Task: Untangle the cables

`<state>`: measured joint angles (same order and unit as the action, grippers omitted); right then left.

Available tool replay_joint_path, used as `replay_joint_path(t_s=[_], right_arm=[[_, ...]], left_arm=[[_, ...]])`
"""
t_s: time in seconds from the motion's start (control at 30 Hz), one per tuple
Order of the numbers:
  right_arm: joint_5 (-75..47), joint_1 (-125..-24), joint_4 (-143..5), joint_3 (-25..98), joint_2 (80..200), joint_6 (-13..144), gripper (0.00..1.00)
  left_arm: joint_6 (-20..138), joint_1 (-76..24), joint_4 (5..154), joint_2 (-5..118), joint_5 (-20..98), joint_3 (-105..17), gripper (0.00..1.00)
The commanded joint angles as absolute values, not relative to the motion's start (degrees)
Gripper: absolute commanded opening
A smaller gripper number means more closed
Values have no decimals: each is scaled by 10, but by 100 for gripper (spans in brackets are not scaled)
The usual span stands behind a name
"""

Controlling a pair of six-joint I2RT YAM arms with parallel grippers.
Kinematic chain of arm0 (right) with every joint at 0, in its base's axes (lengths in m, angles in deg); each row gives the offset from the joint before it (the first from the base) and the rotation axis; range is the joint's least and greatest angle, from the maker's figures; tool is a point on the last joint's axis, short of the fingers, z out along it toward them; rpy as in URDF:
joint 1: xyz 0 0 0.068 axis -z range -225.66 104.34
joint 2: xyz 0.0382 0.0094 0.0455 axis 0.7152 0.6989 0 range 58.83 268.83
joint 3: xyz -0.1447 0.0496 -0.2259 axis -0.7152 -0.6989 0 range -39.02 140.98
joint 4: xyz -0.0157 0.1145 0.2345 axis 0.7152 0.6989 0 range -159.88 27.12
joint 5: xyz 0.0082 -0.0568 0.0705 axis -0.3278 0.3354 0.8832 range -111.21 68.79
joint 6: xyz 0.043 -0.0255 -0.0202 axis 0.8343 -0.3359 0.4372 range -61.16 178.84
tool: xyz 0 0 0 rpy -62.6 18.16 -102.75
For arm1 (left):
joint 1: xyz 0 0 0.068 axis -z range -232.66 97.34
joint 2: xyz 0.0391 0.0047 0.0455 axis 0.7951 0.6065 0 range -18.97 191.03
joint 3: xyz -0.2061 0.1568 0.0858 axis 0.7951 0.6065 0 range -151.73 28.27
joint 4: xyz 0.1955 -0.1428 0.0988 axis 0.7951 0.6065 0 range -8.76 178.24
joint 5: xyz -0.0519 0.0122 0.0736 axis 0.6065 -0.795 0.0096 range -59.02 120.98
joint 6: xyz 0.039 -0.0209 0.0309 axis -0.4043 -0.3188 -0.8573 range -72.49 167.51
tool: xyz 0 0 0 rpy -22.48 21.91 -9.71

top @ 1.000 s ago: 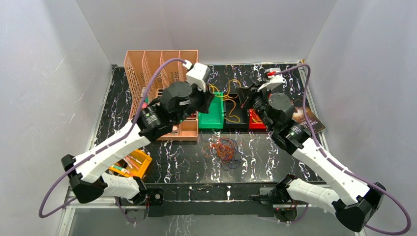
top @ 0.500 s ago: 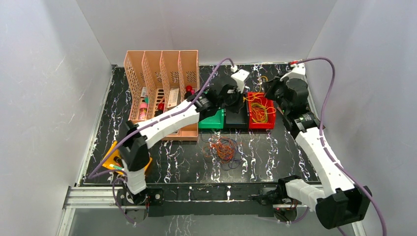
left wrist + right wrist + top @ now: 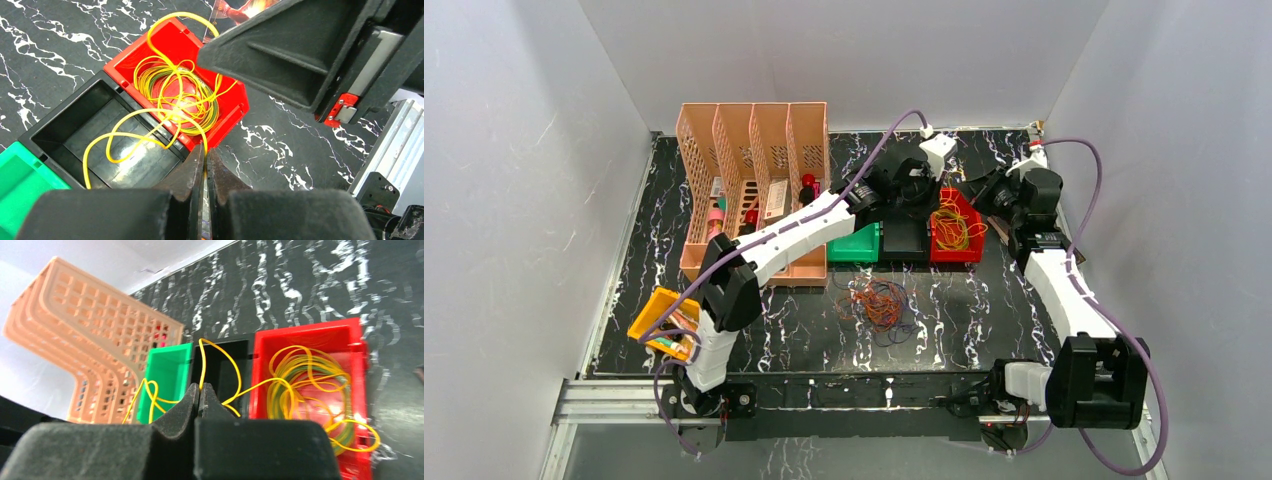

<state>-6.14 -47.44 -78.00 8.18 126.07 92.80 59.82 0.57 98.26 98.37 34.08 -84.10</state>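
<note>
A coil of yellow cables (image 3: 175, 92) lies in the red bin (image 3: 235, 107), and loops of it trail over the black bin (image 3: 60, 135). My left gripper (image 3: 205, 150) is shut on one yellow strand at the red bin's near corner. My right gripper (image 3: 200, 387) is shut on another yellow strand (image 3: 220, 357) that arches over the black bin (image 3: 225, 347). In the top view the left gripper (image 3: 927, 200) and the right gripper (image 3: 977, 200) hang at either side of the red bin (image 3: 954, 245). A tangle of orange, red and dark cables (image 3: 879, 305) lies on the table in front of the bins.
A green bin (image 3: 854, 243) stands left of the black bin (image 3: 904, 240). The peach file rack (image 3: 754, 180) with small items fills the back left. A yellow tray (image 3: 664, 320) sits at the front left. White walls close in on three sides.
Both arms have swung right and down. The left arm now reaches out over the red bin and its jaws have closed on a yellow strand. The right arm reaches in at the red bin's right side.
</note>
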Motion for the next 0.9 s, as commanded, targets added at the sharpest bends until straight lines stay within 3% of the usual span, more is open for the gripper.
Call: replay_joint_path(t_s=[0.0,0.3,0.57,0.87], right_arm=[[74,-472,-914,81,1277,988,0],[95,-472,-951,68,1282,1016,0],[-47,-461,-840,53,1261,970,0],[-158,-460,-808,33,1259,917,0]], left_arm=[[586,3,983,934,336,-829,0],[589,4,971,901,326,-790,0],[590,4,974,916,341,-804,0],[565,6,1036,972,366,-899,0]])
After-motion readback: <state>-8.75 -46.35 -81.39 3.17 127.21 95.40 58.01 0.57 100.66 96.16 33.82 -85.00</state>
